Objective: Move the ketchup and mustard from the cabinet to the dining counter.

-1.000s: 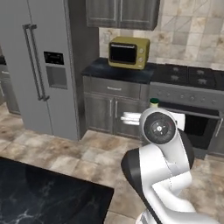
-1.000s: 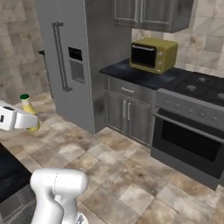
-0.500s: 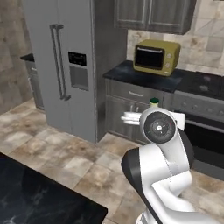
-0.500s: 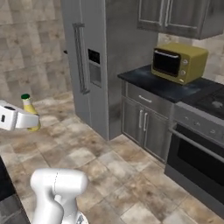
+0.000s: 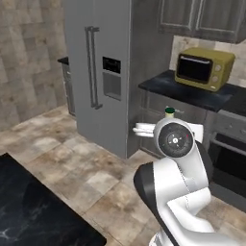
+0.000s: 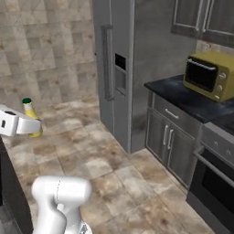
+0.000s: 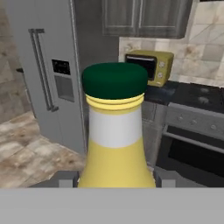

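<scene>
Gripper: the gripper (image 7: 114, 181) has its 2 fingers pinching the lower body of the mustard (image 7: 115, 131), 1 on each side.
Mustard: a yellow bottle with a green cap, upright in the hand, long axis vertical, carried in the air above the tiled floor (image 6: 114, 160).
Dining counter: the black marble top (image 5: 33, 216) lies near and to the left of the arm, lower than the bottle.
Coming move: judged, the bottle must travel left and down to reach that top.
Containers: wall cabinets (image 7: 144, 17) far behind have shut doors; contents hidden.
Ketchup: not located.
</scene>
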